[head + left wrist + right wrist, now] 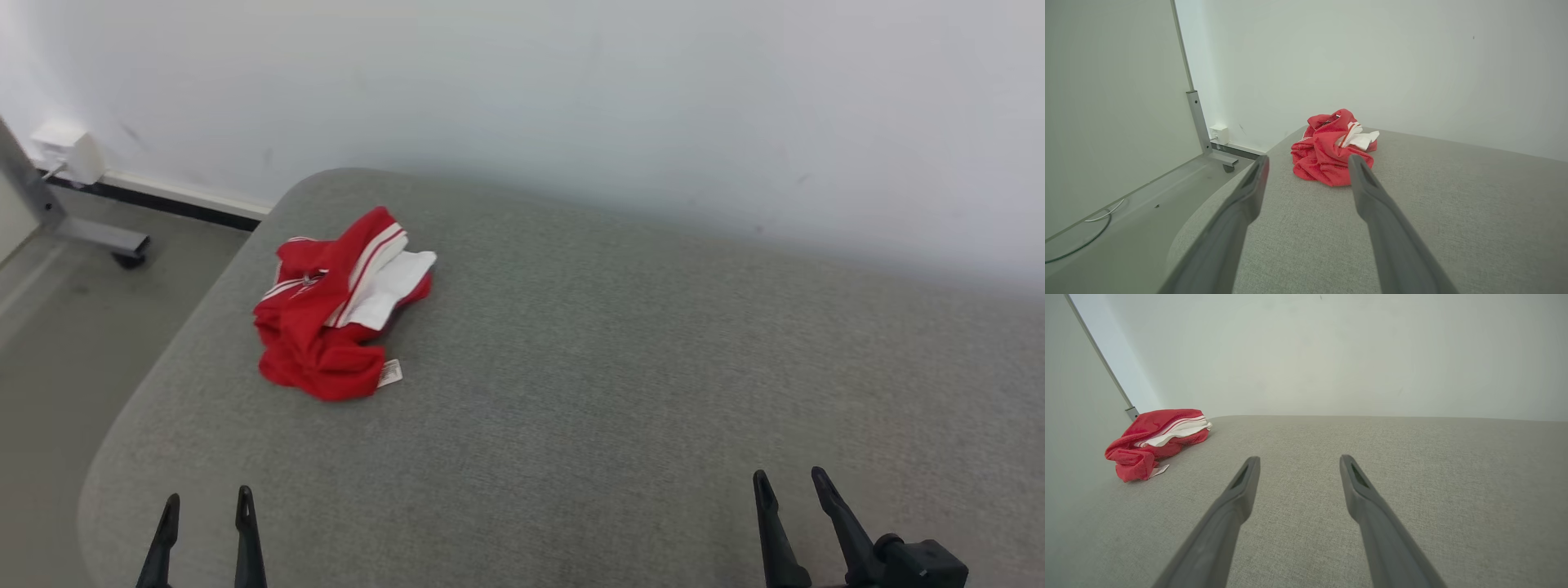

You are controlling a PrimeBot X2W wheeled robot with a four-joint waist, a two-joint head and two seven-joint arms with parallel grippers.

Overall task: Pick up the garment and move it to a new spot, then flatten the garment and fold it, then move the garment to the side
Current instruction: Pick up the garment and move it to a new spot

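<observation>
L gripper (207,495) and R gripper (790,474) both sitting wide open, holding nothing; fingers pointing fwd over grey cloth-covered table (612,367). Red-and-white garment (339,306) lying crumpled straight ahead of L gripper, well apart from it; sitting far off to left of R gripper. Judging it light, soft, floppy; prob. sagging and spilling open when lifted; not fragile. Best hold looking like the raised red folds nearest L gripper, not the small label (390,373). Nothing standing btwn grippers and garment; table edge running just left of the heap; frame leg on a wheel (122,245) and wall box (69,151) sitting beyond that edge.
</observation>
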